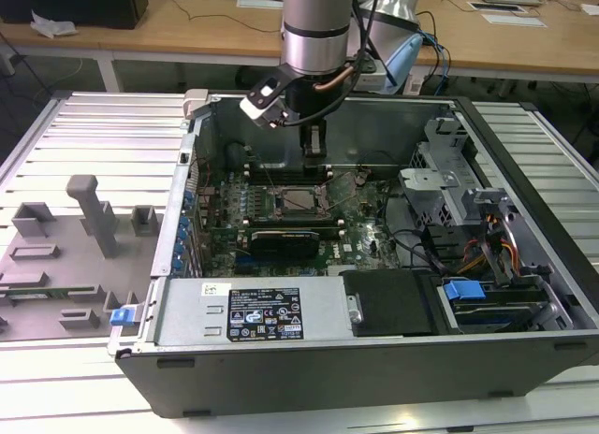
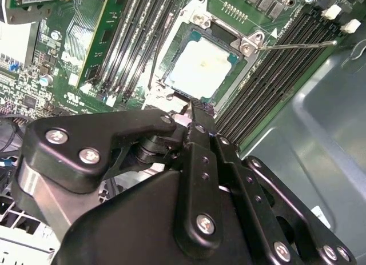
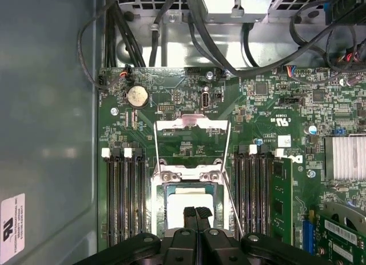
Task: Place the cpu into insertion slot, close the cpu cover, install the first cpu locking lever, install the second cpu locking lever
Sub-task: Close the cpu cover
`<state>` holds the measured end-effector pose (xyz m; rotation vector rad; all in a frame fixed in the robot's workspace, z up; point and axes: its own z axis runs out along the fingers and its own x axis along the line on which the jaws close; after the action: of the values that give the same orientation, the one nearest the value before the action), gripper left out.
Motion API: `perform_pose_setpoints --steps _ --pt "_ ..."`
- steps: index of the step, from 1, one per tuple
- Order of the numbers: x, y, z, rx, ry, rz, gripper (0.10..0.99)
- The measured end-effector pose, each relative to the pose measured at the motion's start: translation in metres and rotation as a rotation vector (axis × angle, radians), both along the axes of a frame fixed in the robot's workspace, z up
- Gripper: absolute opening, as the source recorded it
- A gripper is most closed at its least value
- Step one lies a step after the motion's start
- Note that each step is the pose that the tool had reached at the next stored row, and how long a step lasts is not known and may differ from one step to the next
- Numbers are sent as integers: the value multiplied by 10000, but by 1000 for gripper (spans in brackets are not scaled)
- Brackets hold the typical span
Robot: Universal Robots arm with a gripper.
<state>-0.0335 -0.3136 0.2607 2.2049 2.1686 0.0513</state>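
One black claw (image 3: 197, 211), closed and empty, hangs over the pale silver square cpu (image 2: 200, 68); we fear a downward slip could scratch or unseat it.

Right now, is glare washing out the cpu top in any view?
In the second wrist view the cpu top is blown out almost white; in the first wrist view it is just as bright, with the pincer covering part of it; in the exterior view it reads an even grey with no glare, though the board around it looks dimmer.
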Motion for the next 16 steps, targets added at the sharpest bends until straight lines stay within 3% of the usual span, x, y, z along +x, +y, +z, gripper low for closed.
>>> perform_pose_setpoints --steps 8,16 --pt "91 0 0 0 0 -1 106" --pt "314 0 0 1 0 0 106"
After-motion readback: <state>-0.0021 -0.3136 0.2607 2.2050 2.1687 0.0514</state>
